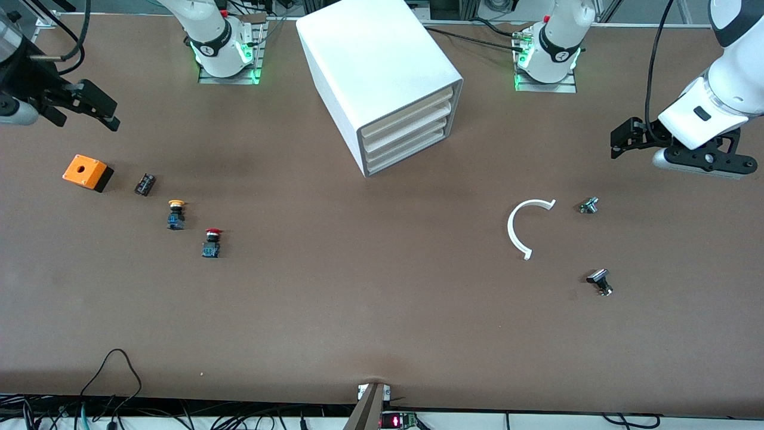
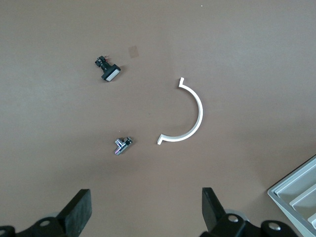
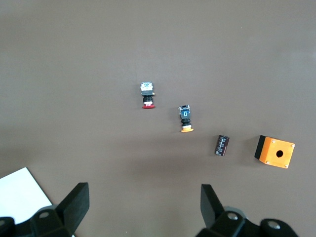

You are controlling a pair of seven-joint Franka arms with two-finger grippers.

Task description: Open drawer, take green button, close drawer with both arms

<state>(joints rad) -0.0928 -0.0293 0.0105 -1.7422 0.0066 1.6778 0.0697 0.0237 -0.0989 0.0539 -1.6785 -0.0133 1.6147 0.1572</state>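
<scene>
the right arm's black two-finger gripper (image 1: pixel 98 107) hangs with its fingers (image 3: pixel 74 202) spread wide and empty over the brown worktop (image 1: pixel 370 298) at the right arm's end. below it in the front view lie an orange box with a round hole (image 1: pixel 87 172), a small black cylinder (image 1: pixel 144 184), a yellow-capped push button (image 1: pixel 175 215) and a red-capped push button (image 1: pixel 211 242), in a row that runs nearer to the front camera one after another. the big white box-shaped cabinet (image 1: pixel 382 77) stands between the two arm bases, all its cream-fronted drawers pushed in, the bottom-most shallow drawer (image 1: pixel 412 156) shut; the green-capped button cannot be seen. toward the left arm's end lie a white curved half-ring (image 1: pixel 520 227), a small chrome metal part (image 1: pixel 588 205) and a black part with a pale face (image 1: pixel 599 280), well apart. the left arm's black gripper (image 1: pixel 621 140) hangs open and empty over the worktop there, its fingers (image 2: pixel 79 207) wide apart.
</scene>
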